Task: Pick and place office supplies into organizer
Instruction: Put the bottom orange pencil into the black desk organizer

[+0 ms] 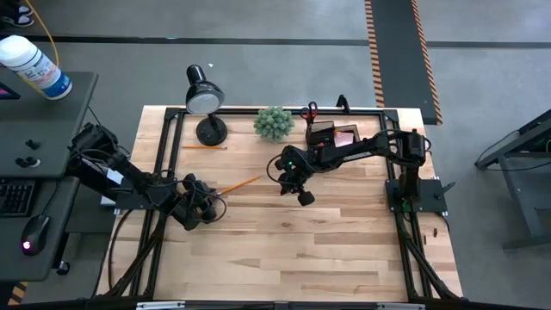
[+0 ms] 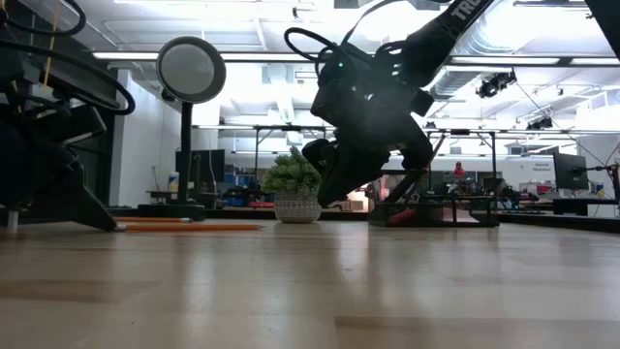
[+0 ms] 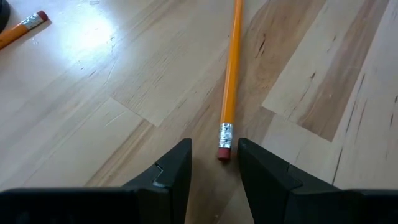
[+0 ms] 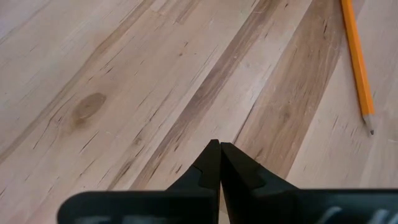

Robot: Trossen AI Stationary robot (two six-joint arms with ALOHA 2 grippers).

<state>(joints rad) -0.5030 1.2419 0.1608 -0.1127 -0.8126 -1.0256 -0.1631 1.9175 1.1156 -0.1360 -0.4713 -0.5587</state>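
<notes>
Pencils are the office supplies in play: one orange pencil lies slantwise on the wooden worktop, left of centre, and a second orange pencil lies flat near the far left edge, just in front of the base of a black desk lamp.

Seen from above, the left gripper sits low at the eraser end of the slanted pencil. Its wrist view shows that pencil running straight away from the camera, with the metal band and red eraser tip lying just inside the mouth of the two dark fingers. The jaws stand apart, one on either side of the tip, and do not pinch it. The second pencil shows at the corner of the same view, well apart from the first.

The right gripper hangs over the middle of the worktop, its arm reaching in from the right side. Its jaws are pressed together and hold nothing. In its wrist view the right gripper points at bare wood, with the sharpened end of the slanted pencil off to one side.

The black organizer stands at the far edge of the worktop, right of centre, partly under the right arm. Red-handled scissors stand up in it, and a pink pad lies in its lower part. A green plant ball in a small pot sits between the lamp and the organizer.
</notes>
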